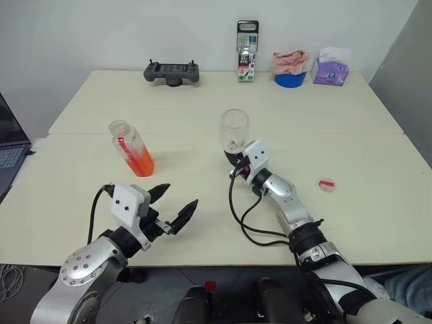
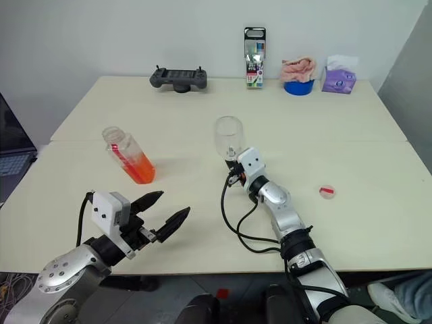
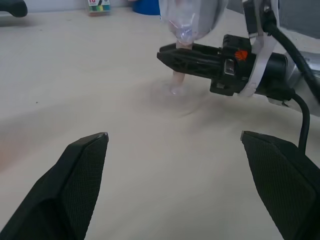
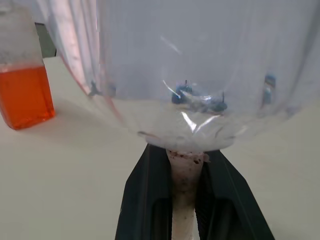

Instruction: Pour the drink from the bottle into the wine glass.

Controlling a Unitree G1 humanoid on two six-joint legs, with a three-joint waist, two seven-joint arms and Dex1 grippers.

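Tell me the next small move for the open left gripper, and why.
Probably reach the left gripper toward the small clear plastic bottle and close on its body. It stands uncapped with orange-red drink in its lower part, apart from both grippers. The right gripper is shut on the stem of the clear wine glass, whose bowl looks empty.

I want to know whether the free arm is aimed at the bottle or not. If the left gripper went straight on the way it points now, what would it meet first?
Not the bottle. The open left gripper points across the table toward the wine glass, so it would probably meet the glass stem and the right gripper shut on it first.
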